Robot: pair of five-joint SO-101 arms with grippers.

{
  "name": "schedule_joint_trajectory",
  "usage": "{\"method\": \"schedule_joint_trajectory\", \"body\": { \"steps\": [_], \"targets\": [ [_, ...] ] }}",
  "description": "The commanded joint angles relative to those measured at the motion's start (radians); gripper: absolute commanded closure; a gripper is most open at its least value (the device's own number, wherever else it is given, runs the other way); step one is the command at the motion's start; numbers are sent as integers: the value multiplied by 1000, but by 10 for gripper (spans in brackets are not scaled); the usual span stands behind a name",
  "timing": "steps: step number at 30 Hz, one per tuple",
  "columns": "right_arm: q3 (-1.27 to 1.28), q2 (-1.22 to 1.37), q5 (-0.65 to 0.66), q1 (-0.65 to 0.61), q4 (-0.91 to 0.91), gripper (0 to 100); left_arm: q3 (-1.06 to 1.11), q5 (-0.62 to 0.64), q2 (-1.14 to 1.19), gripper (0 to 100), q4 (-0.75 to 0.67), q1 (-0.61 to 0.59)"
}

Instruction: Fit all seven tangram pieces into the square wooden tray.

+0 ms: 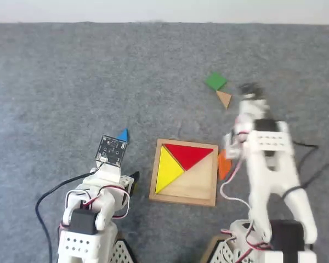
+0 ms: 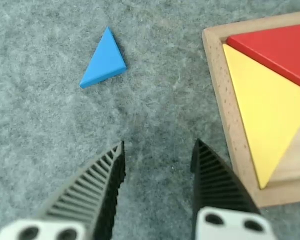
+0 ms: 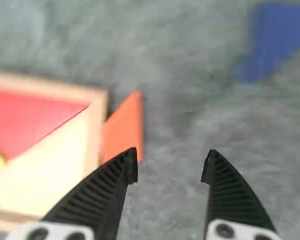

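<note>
My right gripper [image 3: 171, 152], jaws wide and empty, hangs just short of the orange piece [image 3: 124, 127], which lies on the surface just beside the right wall of the tray [image 3: 96, 125], long axis along that wall.

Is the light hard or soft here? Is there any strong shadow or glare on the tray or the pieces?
High view: soft, even light on the carpet, no glare on the tray. Left wrist view: the blue triangle casts hardly any shadow. Right wrist view: a soft dark patch on the carpet by the tray's corner, near the orange piece.
</note>
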Motion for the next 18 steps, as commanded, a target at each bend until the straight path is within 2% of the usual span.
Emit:
{"method": "schedule_joint_trajectory", "body": {
  "steps": [1, 11, 18],
  "targets": [
    [81, -2, 35, -53, -119, 779, -7, -2, -8, 793, -5, 5],
    [133, 4, 71, -136, -193, 779, -7, -2, -8, 793, -5, 5],
    [141, 25, 71, -114, -199, 781, -7, -2, -8, 793, -5, 5]
  ]
}}
